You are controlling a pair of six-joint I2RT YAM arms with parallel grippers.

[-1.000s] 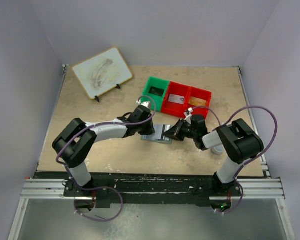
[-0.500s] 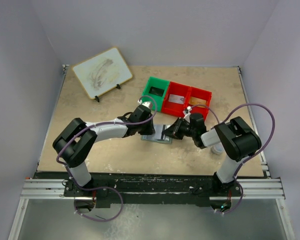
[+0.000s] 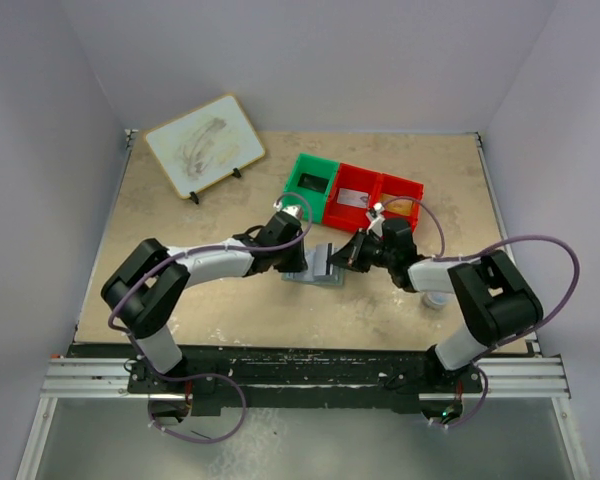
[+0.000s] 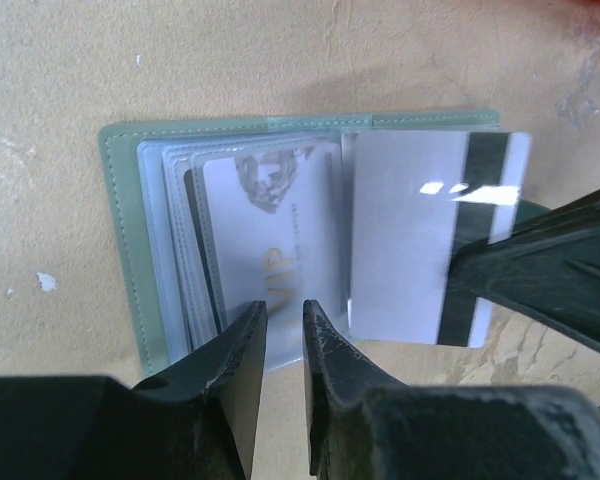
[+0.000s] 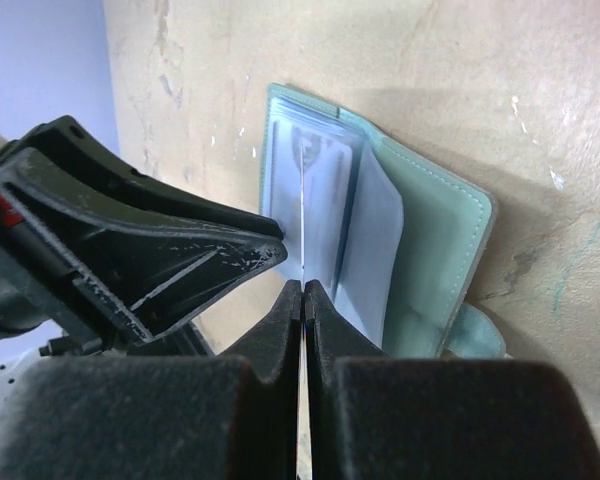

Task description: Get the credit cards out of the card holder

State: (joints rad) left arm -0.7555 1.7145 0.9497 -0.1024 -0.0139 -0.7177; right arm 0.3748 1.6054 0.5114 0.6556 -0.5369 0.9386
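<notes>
The card holder (image 3: 312, 270) lies open on the table between both grippers, with a grey-green cover (image 4: 120, 250) (image 5: 440, 250) and clear sleeves. One sleeve shows a pale card printed VIP (image 4: 270, 220). My right gripper (image 3: 344, 257) (image 5: 304, 288) is shut on a silver credit card with a black stripe (image 4: 400, 240), seen edge-on as a thin white line (image 5: 303, 215). I cannot tell if its far end is still in a sleeve. My left gripper (image 3: 300, 262) (image 4: 285, 310) has its jaws a narrow gap apart, tips down on the near edge of the sleeves.
Just behind the holder stand a green bin (image 3: 311, 180) and two red bins (image 3: 356, 196) (image 3: 400, 200). A white board on a stand (image 3: 205, 145) sits at the back left. A small white object (image 3: 435, 298) lies by the right arm. Walls enclose the table.
My right gripper has closed on the striped card. The right arm's elbow has swung out to the right and its forearm now lies lower. The left arm has held still.
</notes>
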